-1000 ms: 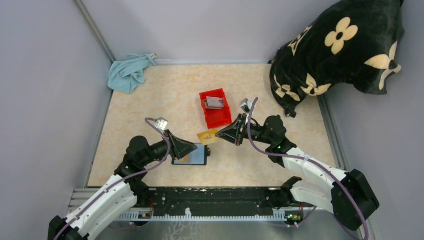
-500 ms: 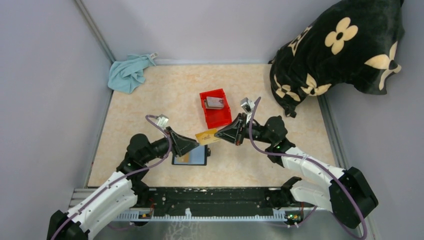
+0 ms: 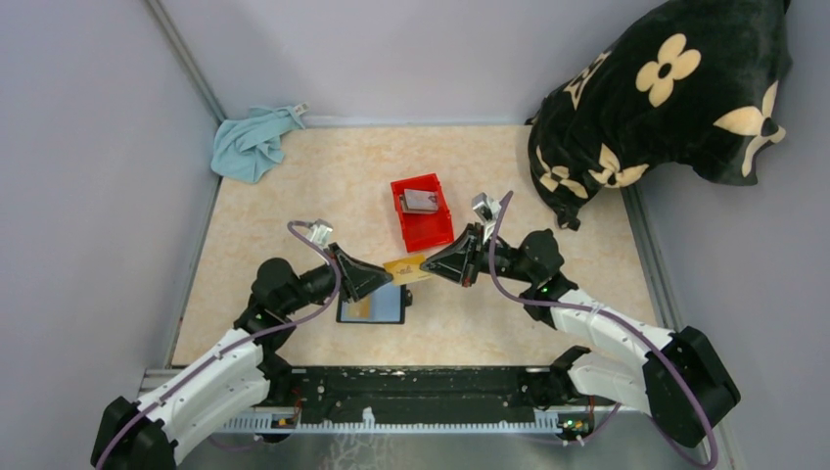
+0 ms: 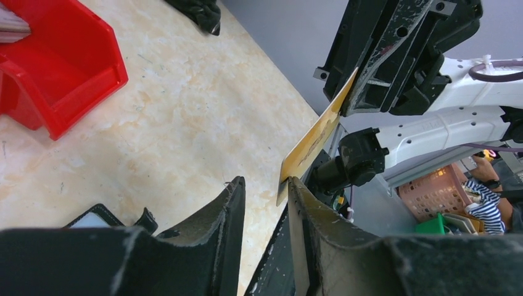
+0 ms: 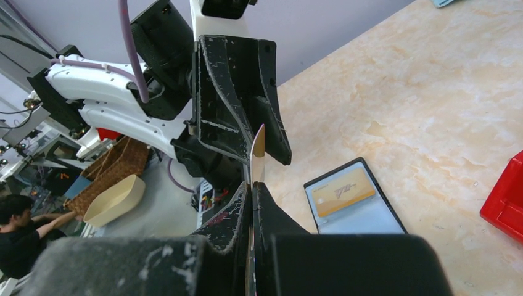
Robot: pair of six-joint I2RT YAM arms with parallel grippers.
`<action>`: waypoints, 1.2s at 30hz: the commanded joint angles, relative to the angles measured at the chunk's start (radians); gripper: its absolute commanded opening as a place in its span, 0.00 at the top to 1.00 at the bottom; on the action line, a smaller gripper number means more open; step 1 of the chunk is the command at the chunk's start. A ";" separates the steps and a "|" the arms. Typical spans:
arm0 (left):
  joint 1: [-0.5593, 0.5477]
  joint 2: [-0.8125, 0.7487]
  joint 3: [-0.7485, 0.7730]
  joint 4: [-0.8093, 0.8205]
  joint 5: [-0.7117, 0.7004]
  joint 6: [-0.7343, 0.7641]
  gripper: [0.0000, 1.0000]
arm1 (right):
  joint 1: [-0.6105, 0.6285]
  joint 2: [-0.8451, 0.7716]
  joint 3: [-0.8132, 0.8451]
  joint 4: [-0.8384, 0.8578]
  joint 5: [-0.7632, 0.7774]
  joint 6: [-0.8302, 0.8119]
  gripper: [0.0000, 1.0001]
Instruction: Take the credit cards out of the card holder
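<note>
Marbled tabletop (image 3: pixel 294 196): right gripper (image 3: pixel 432 265) clamped orange card (image 3: pixel 407 267) in air; its free end sat between parted jaws of left gripper (image 3: pixel 385 278), near wallet (image 3: pixel 384 309).

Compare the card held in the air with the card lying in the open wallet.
The held card is pinched aloft in the right gripper; the wallet card sits in the open card holder. The held card is tilted on edge; the wallet card lies flat. Both are tan-orange.
</note>
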 commanded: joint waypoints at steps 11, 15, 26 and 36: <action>-0.005 0.053 0.017 0.209 0.052 -0.042 0.74 | -0.009 0.013 -0.009 0.071 -0.001 0.013 1.00; -0.005 0.050 0.017 0.217 0.053 -0.043 0.84 | -0.009 0.022 -0.012 0.075 0.000 0.012 1.00; -0.005 0.054 0.043 0.123 0.001 -0.005 1.00 | -0.009 -0.013 -0.016 0.047 0.035 0.005 0.86; 0.058 0.360 0.431 -0.295 -0.106 0.195 1.00 | -0.021 -0.180 0.002 -0.284 0.388 -0.128 0.57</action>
